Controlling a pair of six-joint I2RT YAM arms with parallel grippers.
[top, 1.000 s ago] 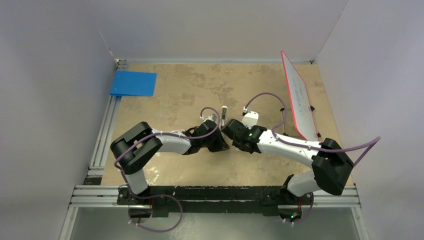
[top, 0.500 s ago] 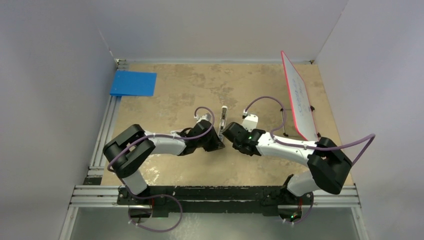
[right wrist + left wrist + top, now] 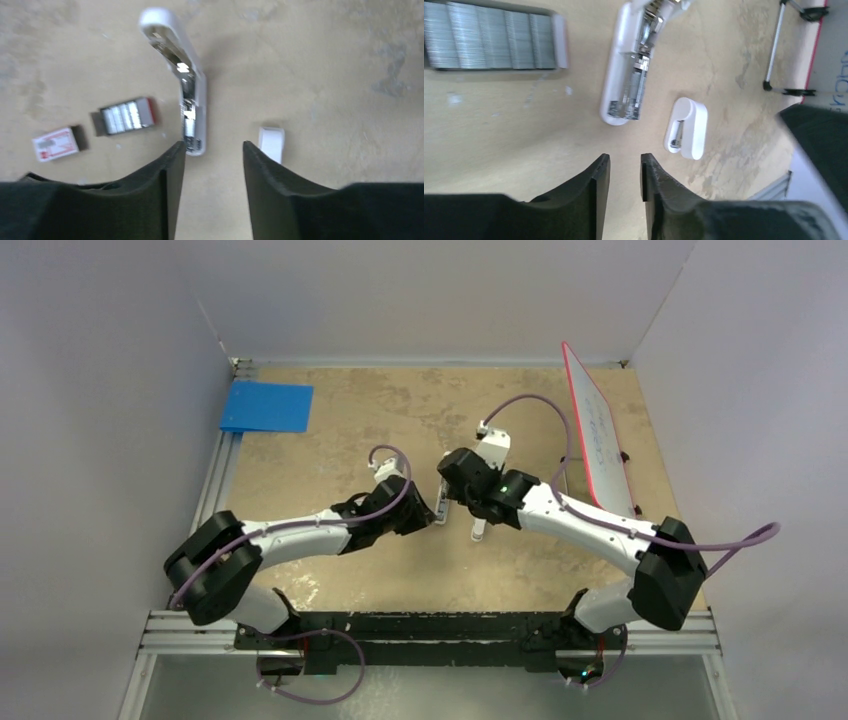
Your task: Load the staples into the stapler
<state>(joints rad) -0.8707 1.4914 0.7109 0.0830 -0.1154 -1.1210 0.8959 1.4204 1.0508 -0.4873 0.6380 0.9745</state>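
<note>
stapler (image 3: 615,75) lies apart between staples (image 3: 489,35) and white piece (image 3: 688,127)

Staples (image 3: 489,35) cut by left edge; stapler (image 3: 630,70) top cropped.

White walls (image 3: 450,290) stand around a brown, spotty table (image 3: 350,420). A blue sheet (image 3: 267,406) lies far left; a white board (image 3: 598,435) leans right.

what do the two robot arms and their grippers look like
Both arms have white tubular links between bulky black joint housings: left arm, right arm. A thin purple cable loops along each. A small green light glows near the right wrist. The left gripper and right gripper each have two matte black, wedge-shaped fingers.
</note>
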